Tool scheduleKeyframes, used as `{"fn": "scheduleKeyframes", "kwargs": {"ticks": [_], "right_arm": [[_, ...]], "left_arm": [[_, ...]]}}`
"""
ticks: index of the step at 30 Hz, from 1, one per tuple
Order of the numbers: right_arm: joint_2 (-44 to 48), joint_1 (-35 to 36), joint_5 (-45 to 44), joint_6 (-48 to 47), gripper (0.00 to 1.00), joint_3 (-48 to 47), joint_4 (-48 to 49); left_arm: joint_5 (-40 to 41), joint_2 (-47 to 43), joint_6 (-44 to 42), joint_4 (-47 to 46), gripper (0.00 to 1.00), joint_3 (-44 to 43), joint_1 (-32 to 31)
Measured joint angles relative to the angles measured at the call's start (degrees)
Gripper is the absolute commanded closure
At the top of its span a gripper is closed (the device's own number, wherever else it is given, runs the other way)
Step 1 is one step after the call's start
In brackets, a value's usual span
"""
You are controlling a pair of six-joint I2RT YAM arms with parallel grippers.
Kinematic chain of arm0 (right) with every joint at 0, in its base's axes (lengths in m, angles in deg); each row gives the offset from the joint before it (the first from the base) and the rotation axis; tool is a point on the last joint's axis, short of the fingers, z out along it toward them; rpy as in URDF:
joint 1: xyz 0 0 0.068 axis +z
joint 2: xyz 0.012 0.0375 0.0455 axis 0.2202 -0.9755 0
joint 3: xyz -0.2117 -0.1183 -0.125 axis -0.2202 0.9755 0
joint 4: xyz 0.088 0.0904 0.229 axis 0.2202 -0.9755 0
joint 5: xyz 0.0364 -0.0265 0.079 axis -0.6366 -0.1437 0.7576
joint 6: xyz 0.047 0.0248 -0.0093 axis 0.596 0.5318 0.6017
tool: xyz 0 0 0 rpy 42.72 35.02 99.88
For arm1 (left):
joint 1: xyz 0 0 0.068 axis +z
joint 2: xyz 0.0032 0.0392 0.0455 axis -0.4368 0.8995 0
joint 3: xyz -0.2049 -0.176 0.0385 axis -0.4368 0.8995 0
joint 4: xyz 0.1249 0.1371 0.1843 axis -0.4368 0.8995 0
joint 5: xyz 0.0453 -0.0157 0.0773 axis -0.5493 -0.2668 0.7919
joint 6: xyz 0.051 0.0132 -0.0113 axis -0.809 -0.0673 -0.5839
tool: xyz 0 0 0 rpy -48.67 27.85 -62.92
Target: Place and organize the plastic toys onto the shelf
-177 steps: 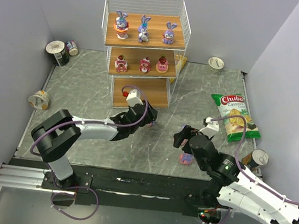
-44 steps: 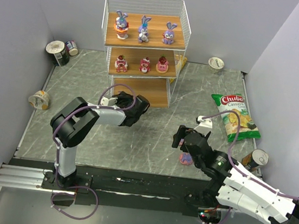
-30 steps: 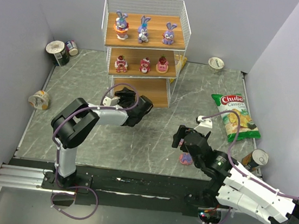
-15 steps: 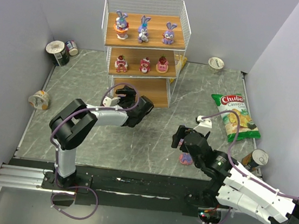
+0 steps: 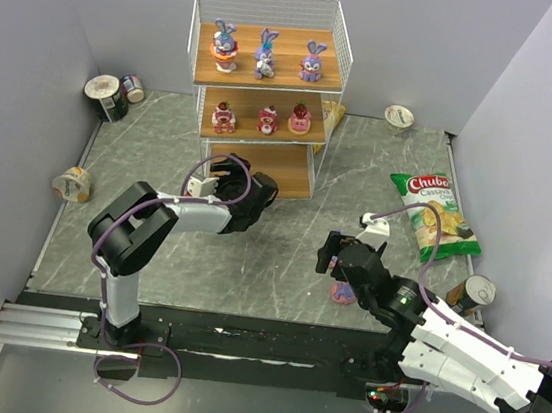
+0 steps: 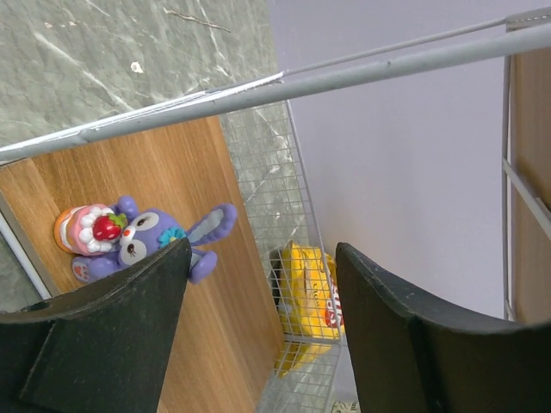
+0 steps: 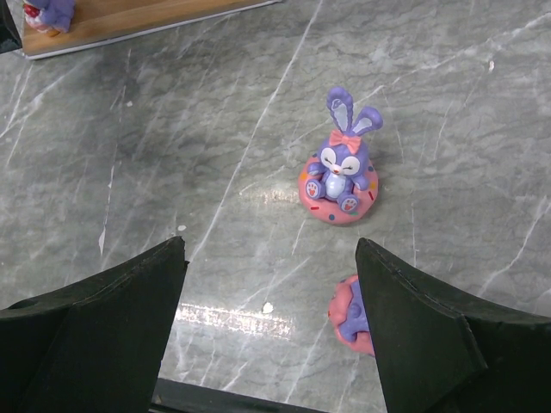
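Note:
The shelf (image 5: 271, 85) holds three bunnies (image 5: 266, 52) on its top board and three pink-red figures (image 5: 268, 118) on the middle board. My left gripper (image 5: 261, 189) is open and empty at the front of the bottom board (image 6: 215, 284). In the left wrist view a purple bunny (image 6: 129, 241) sits upright on that board, left of my left gripper (image 6: 258, 288) and apart from it. My right gripper (image 7: 269, 284) is open and empty above the floor. A bunny on a pink ring (image 7: 338, 176) stands ahead of it. A second pink-purple toy (image 7: 351, 315) lies partly behind the right finger (image 7: 413, 327). One floor toy (image 5: 343, 293) shows in the top view.
A yellow bag (image 6: 314, 292) sits behind the shelf's wire back. A green-red chip bag (image 5: 434, 214) and a can (image 5: 474, 291) lie at the right. Cups and cans (image 5: 108, 93) stand at the far left, one cup (image 5: 72, 184) at mid left, one cup (image 5: 399, 115) at the back right.
My left gripper has moved from the open floor up to the front of the shelf's bottom board. My right gripper has shifted only slightly.

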Motion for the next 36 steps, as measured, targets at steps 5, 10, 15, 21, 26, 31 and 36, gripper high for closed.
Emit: {"fn": "scheduleKeyframes", "kwargs": {"ticks": [5,10,15,21,26,31,36], "right_arm": [[0.02,0.0,0.0,0.0,0.13,0.0,0.11],[0.04,0.0,0.02,0.0,0.13,0.0,0.35],[0.04,-0.11,1.01,-0.02,0.14,0.0,0.74],[0.11,-0.63,4.22,0.02,0.14,0.02,2.12],[-0.11,-1.31,8.24,0.02,0.32,0.57,5.77],[-6.82,-6.05,16.59,0.42,0.66,1.73,16.61],[-24.0,-9.92,25.79,0.44,0.97,-1.09,29.22]], "left_arm": [[-0.15,-0.92,0.5,1.16,0.27,0.0,0.0],[-0.24,-2.91,1.18,2.54,0.25,0.83,-0.07],[-0.2,-6.38,2.01,5.73,0.24,2.54,-1.2],[-0.04,-13.79,2.23,9.7,0.23,5.62,-3.93],[-0.46,-21.24,0.76,10.88,0.25,11.06,-4.98],[-2.51,-30.88,-6.25,11.39,0.25,17.55,-4.61],[-12.48,-42.82,-23.45,6.05,0.28,26.12,2.89]]}}
